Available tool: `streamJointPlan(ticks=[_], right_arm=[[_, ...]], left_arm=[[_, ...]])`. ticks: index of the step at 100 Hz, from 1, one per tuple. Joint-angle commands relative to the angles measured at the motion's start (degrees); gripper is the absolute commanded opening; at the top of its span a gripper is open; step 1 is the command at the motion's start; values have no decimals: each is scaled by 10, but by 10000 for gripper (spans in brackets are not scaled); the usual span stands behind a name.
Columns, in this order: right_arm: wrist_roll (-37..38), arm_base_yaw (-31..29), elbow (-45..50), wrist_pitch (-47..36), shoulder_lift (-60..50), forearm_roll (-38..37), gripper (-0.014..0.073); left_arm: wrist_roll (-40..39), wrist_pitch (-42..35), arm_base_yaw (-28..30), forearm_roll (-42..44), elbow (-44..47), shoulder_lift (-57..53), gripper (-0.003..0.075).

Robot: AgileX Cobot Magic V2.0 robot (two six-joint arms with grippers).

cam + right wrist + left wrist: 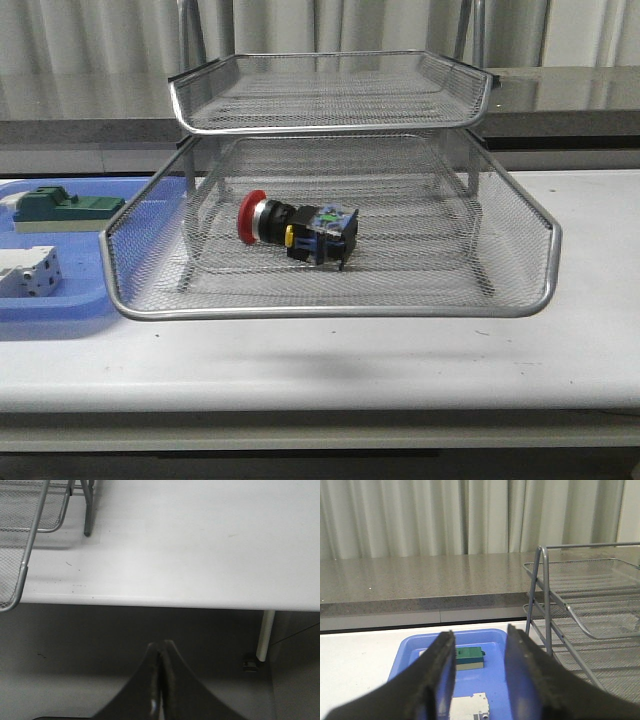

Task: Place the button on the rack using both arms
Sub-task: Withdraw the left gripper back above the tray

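My left gripper [479, 680] partly open, empty; right gripper [160, 680] closed on nothing. Button [296, 230] lies on its side in rack's [330, 312] lowest tier. Placement looks done.

Pale pleated curtains [420, 515] at the back, grey speckled stone ledge [420, 580] below them, white worktop [200, 545] on a white leg [265, 635], dim grey floor [75, 650] beneath

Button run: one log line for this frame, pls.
button: on its side in rack bottom tier | left gripper: open, empty, above blue tray | right gripper: shut, empty, off table edge
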Motion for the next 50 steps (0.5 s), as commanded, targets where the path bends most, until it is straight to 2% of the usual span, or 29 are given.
streamJointPlan(ticks=[1, 8, 50], right_arm=[[0, -2, -19, -31, 4, -11, -68], [0, -2, -19, -31, 4, -11, -68], [0, -2, -19, -31, 4, -11, -68]], left_arm=[[-5, -42, 1, -8, -16, 4, 60], [-5, -42, 1, -7, -16, 4, -22], [-5, -42, 1, -7, -16, 4, -20]])
